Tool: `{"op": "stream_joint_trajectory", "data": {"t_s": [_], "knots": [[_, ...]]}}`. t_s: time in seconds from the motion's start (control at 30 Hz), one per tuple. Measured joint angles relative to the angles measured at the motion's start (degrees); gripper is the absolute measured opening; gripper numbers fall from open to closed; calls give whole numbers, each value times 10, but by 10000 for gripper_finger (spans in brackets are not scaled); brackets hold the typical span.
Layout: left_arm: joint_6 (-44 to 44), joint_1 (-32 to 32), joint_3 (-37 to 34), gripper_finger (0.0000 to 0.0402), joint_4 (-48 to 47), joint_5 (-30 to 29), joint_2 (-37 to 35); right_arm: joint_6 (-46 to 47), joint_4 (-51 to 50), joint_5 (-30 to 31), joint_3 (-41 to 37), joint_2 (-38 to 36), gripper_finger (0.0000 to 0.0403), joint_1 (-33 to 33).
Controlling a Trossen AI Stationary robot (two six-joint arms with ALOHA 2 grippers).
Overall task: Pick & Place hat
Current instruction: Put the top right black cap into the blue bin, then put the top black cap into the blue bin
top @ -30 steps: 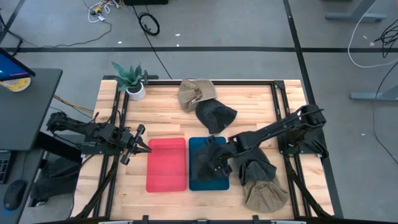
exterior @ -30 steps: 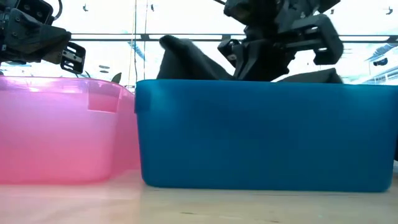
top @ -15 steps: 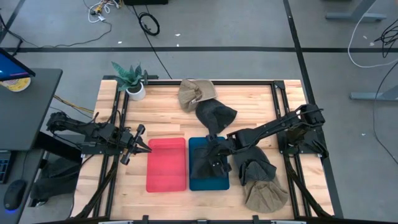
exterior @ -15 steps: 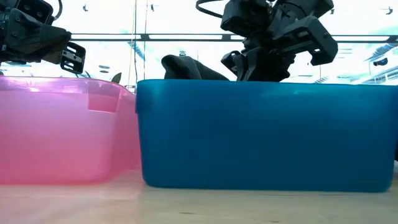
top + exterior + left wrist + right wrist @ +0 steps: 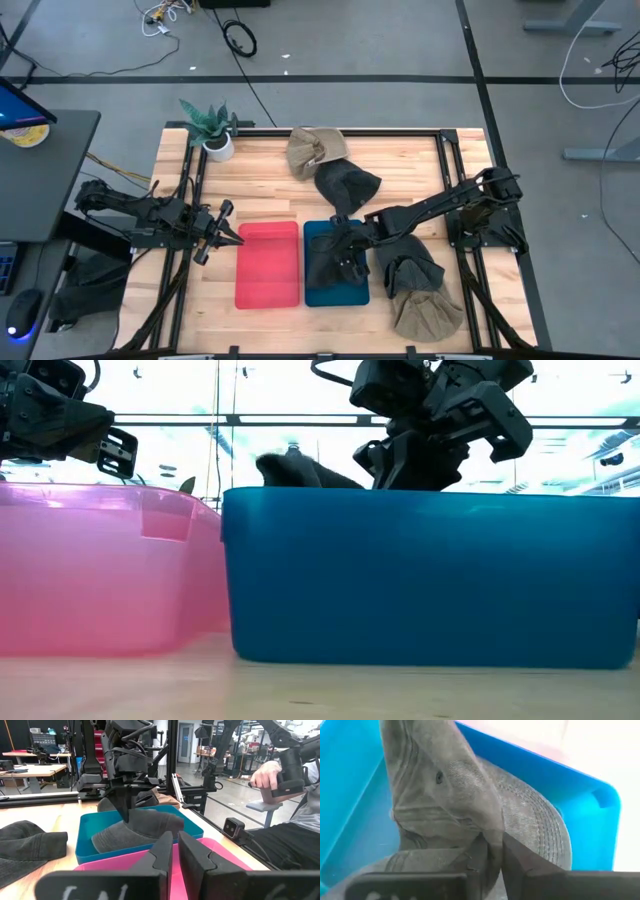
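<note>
Grey hat (image 5: 328, 257) in the blue bin (image 5: 345, 294), lower centre of the high view, crown fabric pinched between the right fingers (image 5: 492, 851), nearly closed on it. Left fingers (image 5: 172, 851) close together, holding nothing, hovering left of the pink bin (image 5: 268, 264). More hats on the surface (image 5: 260, 185).

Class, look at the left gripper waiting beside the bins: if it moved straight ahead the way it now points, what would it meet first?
Most likely the pink bin. The left gripper points across the table at its near wall, with the blue bin beyond. Depth is unclear; it may sit high enough to pass over the rim.
</note>
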Motion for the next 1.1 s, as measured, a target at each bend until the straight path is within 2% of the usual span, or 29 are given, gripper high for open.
{"op": "stream_joint_trajectory", "data": {"t_s": [0.23,0.4,0.63,0.77,1.1], "knots": [[0,0,0,34,0,0,0,6,-5,0,3,-7,99,0],[0,0,0,34,0,0,0,14,-75,20,27,-31,139,0],[0,0,0,34,-1,2,0,138,-199,72,34,-93,182,-3],[0,0,0,34,-1,2,0,196,-253,76,34,-112,203,-3],[0,0,0,34,-2,2,0,264,-328,91,34,-115,228,-1]]}}
